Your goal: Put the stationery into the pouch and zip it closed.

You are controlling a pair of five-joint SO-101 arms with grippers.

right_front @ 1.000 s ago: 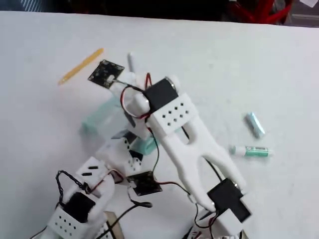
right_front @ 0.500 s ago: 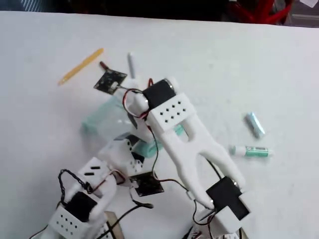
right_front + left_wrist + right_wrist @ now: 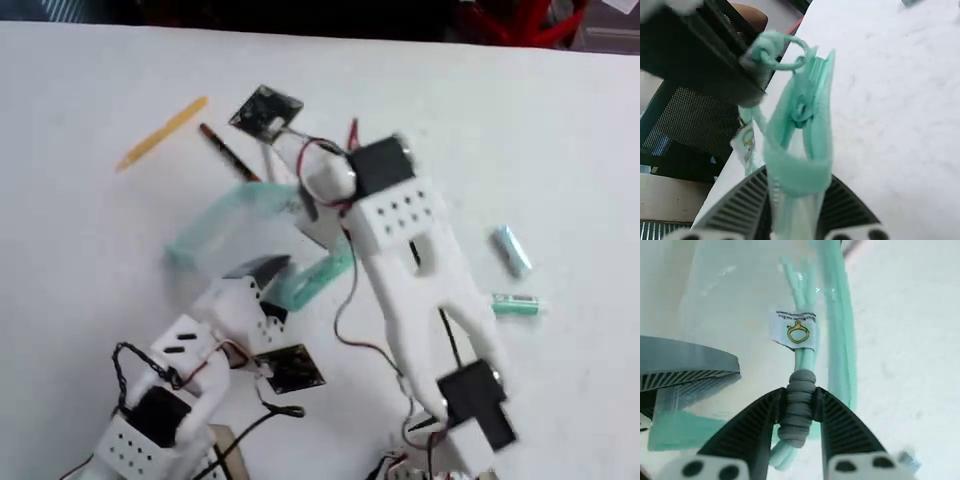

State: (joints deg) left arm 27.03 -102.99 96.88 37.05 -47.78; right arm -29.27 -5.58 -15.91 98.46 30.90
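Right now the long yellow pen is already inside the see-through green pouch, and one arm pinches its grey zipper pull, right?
No. The long yellow pen is outside the see-through green plastic pouch, lying on the white table apart from it, as the high view shows. The right end effector does pinch the grey zipper pull.
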